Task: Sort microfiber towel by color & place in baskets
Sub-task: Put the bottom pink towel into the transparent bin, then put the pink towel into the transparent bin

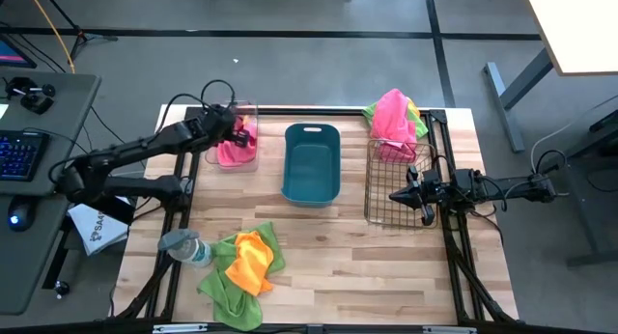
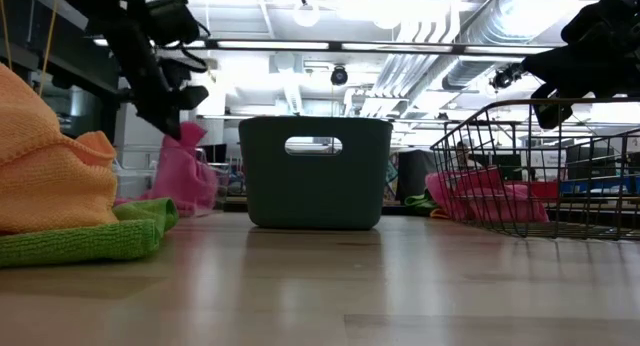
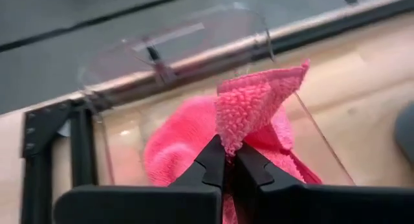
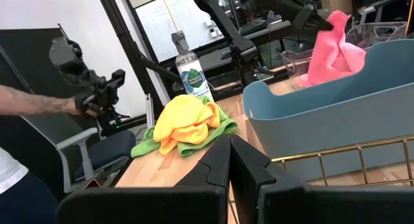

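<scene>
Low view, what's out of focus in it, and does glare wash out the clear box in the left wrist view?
Low view: the near orange towel and green towel are soft, the teal tub fairly crisp. Left wrist view: reflections haze the clear box, yet the pink towel pinched by the left gripper reads clearly.

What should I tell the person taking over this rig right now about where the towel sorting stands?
Left claw: shut on a pink towel, over the clear box.
Right claw: shut, empty, by the wire basket.
Teal tub: looks empty.
Done: pink towel going into the clear box.
Left: orange towel and green towel piled at the front beside the bottle; pink and green towels bunched at the wire basket's far end.
</scene>
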Controlling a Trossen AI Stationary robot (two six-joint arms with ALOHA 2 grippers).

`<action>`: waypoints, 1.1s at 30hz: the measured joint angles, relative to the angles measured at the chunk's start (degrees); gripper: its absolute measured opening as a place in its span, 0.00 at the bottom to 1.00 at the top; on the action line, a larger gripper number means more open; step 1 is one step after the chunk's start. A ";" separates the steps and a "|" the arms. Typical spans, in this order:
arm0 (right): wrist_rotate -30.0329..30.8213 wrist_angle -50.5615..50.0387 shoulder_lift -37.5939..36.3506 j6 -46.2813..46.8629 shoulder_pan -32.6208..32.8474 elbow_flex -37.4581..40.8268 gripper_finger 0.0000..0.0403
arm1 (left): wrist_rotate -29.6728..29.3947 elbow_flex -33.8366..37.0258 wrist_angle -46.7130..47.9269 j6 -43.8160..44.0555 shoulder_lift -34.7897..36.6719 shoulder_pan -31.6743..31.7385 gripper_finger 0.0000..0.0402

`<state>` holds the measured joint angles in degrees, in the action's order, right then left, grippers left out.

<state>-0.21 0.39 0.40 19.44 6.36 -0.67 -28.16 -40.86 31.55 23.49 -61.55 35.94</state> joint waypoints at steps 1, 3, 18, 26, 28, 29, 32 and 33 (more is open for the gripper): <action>0.00 0.00 0.00 0.00 -0.01 0.00 0.00 | 1.47 0.00 0.21 -0.68 -0.65 0.75 0.01; 0.00 0.01 0.00 0.00 0.00 0.00 0.00 | 3.93 0.00 0.45 -0.96 -1.50 2.13 0.03; 0.00 0.02 0.02 0.00 -0.01 -0.01 0.00 | 9.69 -11.33 15.11 -4.21 0.43 4.24 0.40; 0.00 0.01 0.00 0.00 0.00 0.00 0.00 | 25.60 -23.24 13.90 -1.60 2.30 3.26 0.46; 0.00 0.00 0.02 0.00 0.00 -0.01 0.00 | 29.78 -22.41 10.20 0.38 3.32 1.69 0.46; 0.00 0.00 0.01 0.00 -0.01 0.01 0.00 | 31.25 -21.61 8.41 1.25 3.93 0.60 0.46; 0.00 0.02 0.00 -0.40 -0.01 -0.01 0.00 | 33.04 -18.40 3.79 4.71 5.76 -3.70 0.46; 0.00 0.02 0.00 -0.46 -0.01 -0.01 0.00 | 33.05 -17.00 2.03 6.24 6.44 -5.44 0.46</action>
<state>-0.21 0.40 0.41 18.98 6.35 -0.68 4.89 -57.86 33.59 29.73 -55.11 30.50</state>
